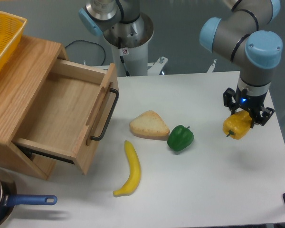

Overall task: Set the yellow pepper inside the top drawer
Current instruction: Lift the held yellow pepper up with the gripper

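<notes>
The yellow pepper [237, 125] hangs at the right side of the table, its green stem pointing down-left. My gripper [247, 116] is shut on it from above, black fingers on either side; it is well clear of the tabletop. The top drawer [61, 111] stands pulled open on the left, light oak with a black bar handle [107, 115], and its inside is bare. The pepper is far to the right of the drawer.
Between pepper and drawer lie a green pepper [180, 137], a wedge of bread [148, 125] and a banana [131, 169]. A yellow mesh basket [2, 38] sits on the cabinet top. A pan with a blue handle [23, 201] is at the front left.
</notes>
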Robot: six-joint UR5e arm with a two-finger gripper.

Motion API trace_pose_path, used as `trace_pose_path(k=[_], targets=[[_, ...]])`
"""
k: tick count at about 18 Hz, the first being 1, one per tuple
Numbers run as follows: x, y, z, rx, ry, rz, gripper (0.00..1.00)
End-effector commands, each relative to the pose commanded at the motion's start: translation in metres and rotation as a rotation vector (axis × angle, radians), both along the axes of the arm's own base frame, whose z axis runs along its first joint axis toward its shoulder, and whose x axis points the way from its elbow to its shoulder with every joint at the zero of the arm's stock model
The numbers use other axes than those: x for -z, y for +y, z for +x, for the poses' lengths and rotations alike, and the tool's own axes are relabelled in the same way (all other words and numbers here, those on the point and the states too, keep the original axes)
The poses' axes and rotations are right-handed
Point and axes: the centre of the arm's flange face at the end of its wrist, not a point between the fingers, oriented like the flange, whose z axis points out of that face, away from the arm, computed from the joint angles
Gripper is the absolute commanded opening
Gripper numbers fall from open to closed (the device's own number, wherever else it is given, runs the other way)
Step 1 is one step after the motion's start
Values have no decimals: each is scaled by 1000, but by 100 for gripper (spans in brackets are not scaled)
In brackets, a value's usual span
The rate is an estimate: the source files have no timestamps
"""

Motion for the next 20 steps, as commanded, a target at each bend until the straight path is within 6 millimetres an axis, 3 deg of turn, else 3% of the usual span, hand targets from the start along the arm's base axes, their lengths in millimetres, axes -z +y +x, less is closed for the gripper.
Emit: trace_pose_path(k=[5, 9, 16, 20], targets=[[-1, 1, 1, 1, 0, 5, 17], [-16, 5, 17, -29, -7, 11, 17], [-88, 10, 72, -106, -51, 147, 17], [-134, 26, 121, -150, -64, 225, 17]])
